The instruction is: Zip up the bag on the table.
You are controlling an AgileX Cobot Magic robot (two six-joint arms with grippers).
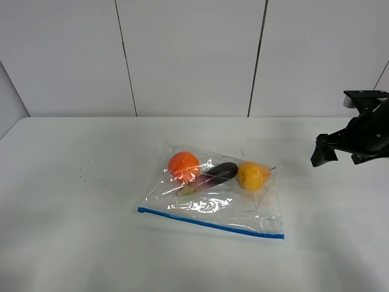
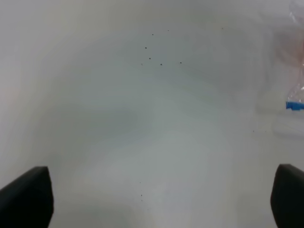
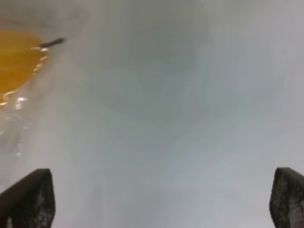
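The clear bag (image 1: 243, 210) lies flat in the middle of the white table (image 1: 73, 182). Its blue zipper strip (image 1: 209, 222) runs along the near edge. Inside are an orange (image 1: 183, 165), a purple eggplant (image 1: 216, 174) and a yellow fruit (image 1: 252, 175). My right gripper (image 1: 339, 157) hovers open and empty to the right of the bag. Its wrist view shows the gripper (image 3: 161, 197) with jaws wide apart and the yellow fruit (image 3: 14, 59) at the edge. My left gripper (image 2: 156, 197) is open and empty over bare table, with the strip's end (image 2: 294, 105) at the edge of its view. The left arm is out of the exterior view.
A pale panelled wall (image 1: 188, 55) stands behind the table's far edge. A few small dark specks (image 2: 152, 52) mark the tabletop left of the bag. Bare table surrounds the bag on all sides.
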